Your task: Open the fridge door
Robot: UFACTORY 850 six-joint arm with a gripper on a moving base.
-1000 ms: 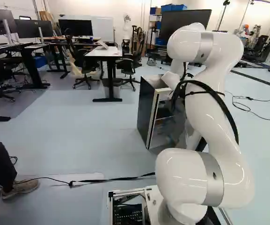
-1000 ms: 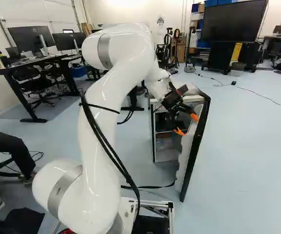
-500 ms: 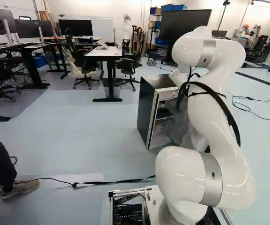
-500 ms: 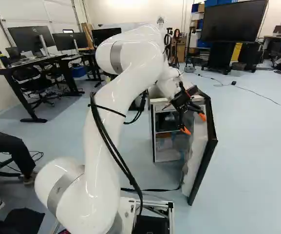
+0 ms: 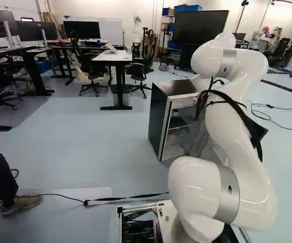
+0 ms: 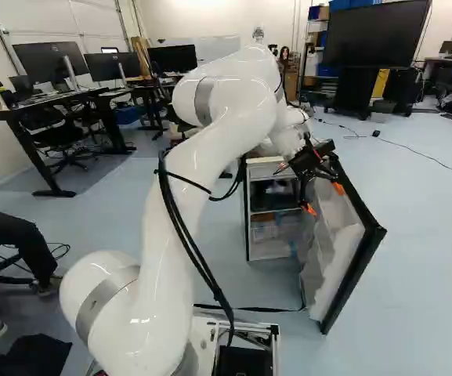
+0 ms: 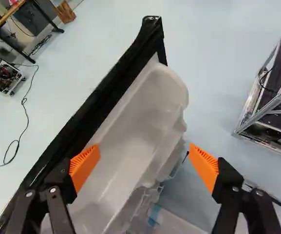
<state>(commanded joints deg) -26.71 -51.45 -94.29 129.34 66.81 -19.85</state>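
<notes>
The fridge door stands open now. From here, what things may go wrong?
The open fingers spread over the door's white lining, so they might scrape or catch it. Nothing clamps the fridge door, so it could swing back toward the arm.

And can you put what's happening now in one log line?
fridge door: open | fridge: shelves showing | pincer: open, at door's white inner side | grip: none

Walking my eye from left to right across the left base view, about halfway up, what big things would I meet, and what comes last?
Desk → white table → fridge → robot arm → floor cable, last.
</notes>
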